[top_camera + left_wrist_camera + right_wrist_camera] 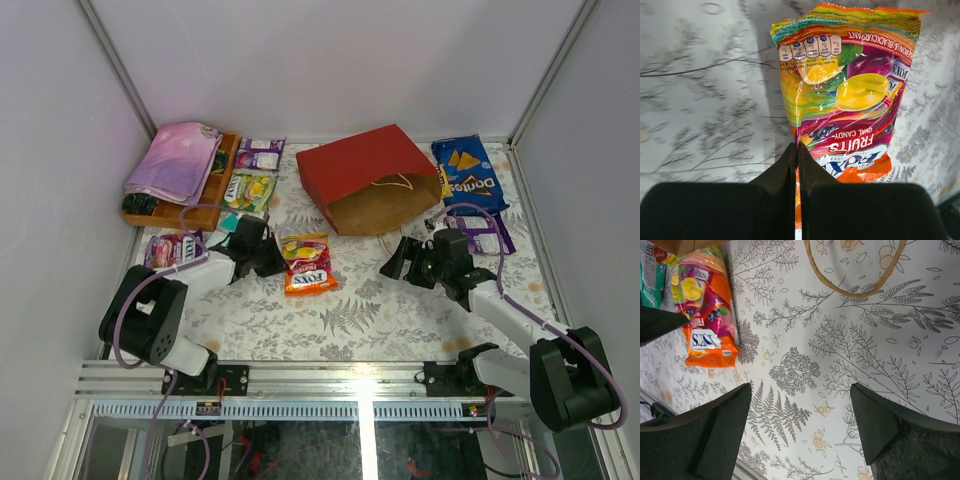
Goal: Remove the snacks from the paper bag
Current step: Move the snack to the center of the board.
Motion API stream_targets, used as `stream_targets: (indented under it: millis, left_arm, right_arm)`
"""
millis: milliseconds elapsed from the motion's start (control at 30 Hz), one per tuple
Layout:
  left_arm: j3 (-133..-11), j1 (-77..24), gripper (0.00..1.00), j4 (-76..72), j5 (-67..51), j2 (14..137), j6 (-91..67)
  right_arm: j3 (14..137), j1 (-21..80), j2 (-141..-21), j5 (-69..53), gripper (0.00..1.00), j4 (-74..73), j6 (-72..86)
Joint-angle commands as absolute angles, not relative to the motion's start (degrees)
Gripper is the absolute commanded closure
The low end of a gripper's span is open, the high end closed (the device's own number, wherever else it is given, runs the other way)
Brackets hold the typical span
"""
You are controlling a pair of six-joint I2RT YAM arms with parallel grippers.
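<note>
Both arms stretched low over the worktop (350,310).
Left gripper (796,147) pressed closed, orange candy bag (840,100) pinched between its tips; right gripper (800,390) wide open, empty, paper bag (365,170) lying just beyond it.

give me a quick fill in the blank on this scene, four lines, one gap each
The paper bag lies on its ____.
The left tool is ____, gripping the Fox's candy bag.
The right tool is ____, above the leaf-print tablecloth.
The Doritos bag is ____ in colour.
Missing words: side; shut; open; blue.
</note>
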State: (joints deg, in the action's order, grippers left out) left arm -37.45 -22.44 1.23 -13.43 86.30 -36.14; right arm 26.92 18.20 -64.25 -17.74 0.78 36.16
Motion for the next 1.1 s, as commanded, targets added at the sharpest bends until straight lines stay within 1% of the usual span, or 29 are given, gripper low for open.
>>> stream_targets:
  millis: [0, 133, 267, 433, 733, 867, 933, 1000, 1067]
  left_arm:
    - [-38.53, -20.73, 1.0, 9.97, -5.8, 83.05, -34.59]
    - [-38.66, -20.58, 1.0, 13.07, -1.92, 81.74, -35.1]
    - [-39.77, -20.45, 1.0, 15.76, -1.38, 83.32, -34.79]
    - [-42.75, -20.3, 1.0, 20.54, 3.02, 84.82, -34.33]
    - [-55.61, -20.3, 1.0, 33.89, 12.15, 92.13, -31.07]
    - [-62.38, -20.31, 0.93, 39.39, 12.65, 97.12, -28.92]
    - [-64.64, -20.35, 0.9, 41.96, 15.61, 97.67, -27.79]
    - [-65.83, -20.26, 0.85, 44.08, 19.61, 97.17, -26.61]
    - [-66.32, -20.05, 0.83, 45.53, 23.21, 96.28, -25.78]
  right_arm:
    - [28.83, 17.93, -64.91, -19.87, 0.13, 3.47, 35.11]
    - [28.87, 17.9, -66.24, -20.59, 0.13, 4.7, 35.39]
    - [29.66, 17.95, -67.99, -21.88, 0.13, 5.45, 35.34]
    - [30.42, 17.93, -68.9, -22.97, 0.14, 5.81, 34.9]
    - [30.28, 17.93, -69.37, -24.33, 0.14, 7.67, 34.54]
    - [30.25, 17.91, -69.8, -25.14, 0.14, 8.67, 34.48]
    - [30.29, 17.93, -70.03, -25.52, 0.14, 9.31, 34.53]
    - [30.24, 17.93, -70.0, -25.22, 0.14, 10.11, 34.97]
    - [30.28, 17.97, -69.96, -23.52, 0.13, 10.92, 36.09]
